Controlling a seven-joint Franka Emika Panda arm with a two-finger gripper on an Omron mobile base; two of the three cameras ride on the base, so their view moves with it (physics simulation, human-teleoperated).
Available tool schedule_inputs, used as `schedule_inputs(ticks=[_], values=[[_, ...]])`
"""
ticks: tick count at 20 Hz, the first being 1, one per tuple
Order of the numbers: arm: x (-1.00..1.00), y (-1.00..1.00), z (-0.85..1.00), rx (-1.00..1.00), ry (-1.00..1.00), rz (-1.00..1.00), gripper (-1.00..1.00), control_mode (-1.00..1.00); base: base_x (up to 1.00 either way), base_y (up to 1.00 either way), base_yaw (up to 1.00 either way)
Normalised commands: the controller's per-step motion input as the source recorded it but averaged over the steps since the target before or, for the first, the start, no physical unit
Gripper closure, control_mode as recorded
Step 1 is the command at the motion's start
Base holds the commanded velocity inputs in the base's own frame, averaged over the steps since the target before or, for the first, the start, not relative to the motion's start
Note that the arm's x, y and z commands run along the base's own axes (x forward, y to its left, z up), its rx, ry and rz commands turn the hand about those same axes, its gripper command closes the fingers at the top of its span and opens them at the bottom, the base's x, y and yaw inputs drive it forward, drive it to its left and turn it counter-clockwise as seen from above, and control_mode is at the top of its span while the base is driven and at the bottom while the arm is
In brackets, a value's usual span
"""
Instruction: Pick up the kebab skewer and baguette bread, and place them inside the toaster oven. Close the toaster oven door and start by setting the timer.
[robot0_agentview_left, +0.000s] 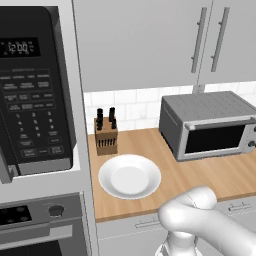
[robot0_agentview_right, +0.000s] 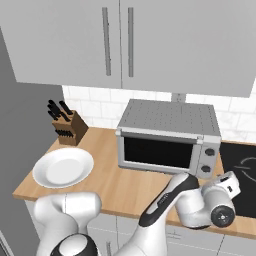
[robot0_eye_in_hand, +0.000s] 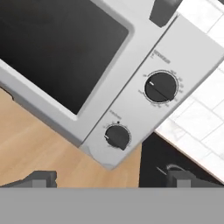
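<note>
The toaster oven (robot0_agentview_right: 167, 142) sits at the centre of the right base view, on the wooden counter (robot0_agentview_right: 120, 187) against the tiled wall, and at the right middle of the left base view. The toaster oven door (robot0_agentview_right: 159, 152) is shut, its dark glass upright and flush with the grey frame, the bar handle along its top edge. Nothing can be made out through the glass, so I cannot tell whether the kebab skewer and the baguette bread are inside; the white plate (robot0_agentview_left: 129, 176) at the lower centre of the left base view lies bare, which fits the food already being in the oven.

The gripper (robot0_eye_in_hand: 111, 178) hangs in front of the oven's control panel. In the hand view its two dark fingers (robot0_eye_in_hand: 38, 179) rise at the bottom edge, spread wide apart with nothing between them. The panel runs diagonally through that view because the hand is rolled. The lower knob (robot0_eye_in_hand: 117, 136) lies just above the gap between the fingers, and the larger upper knob (robot0_eye_in_hand: 161, 86) is farther up toward the right. This wide, empty stance suits straddling a knob, so the step in hand appears to be setting the timer. Which knob is the timer is too small to read.

A knife block (robot0_agentview_left: 106, 133) stands left of the oven, well clear.
</note>
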Motion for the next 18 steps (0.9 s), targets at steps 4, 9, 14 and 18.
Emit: schedule_inputs(ticks=[4,9,14,18], values=[[0.12,-0.05,0.00,-0.15,-0.01,0.04,-1.00,-1.00,0.00,0.00,0.00],[0.09,0.00,0.00,-0.12,-0.03,0.07,-1.00,-1.00,0.00,0.00,0.00],[0.23,0.00,0.00,-0.02,-0.04,0.07,-1.00,-1.00,0.00,0.00,0.00],[0.35,0.02,0.00,0.00,0.00,0.04,-1.00,-1.00,0.00,0.00,0.00]])
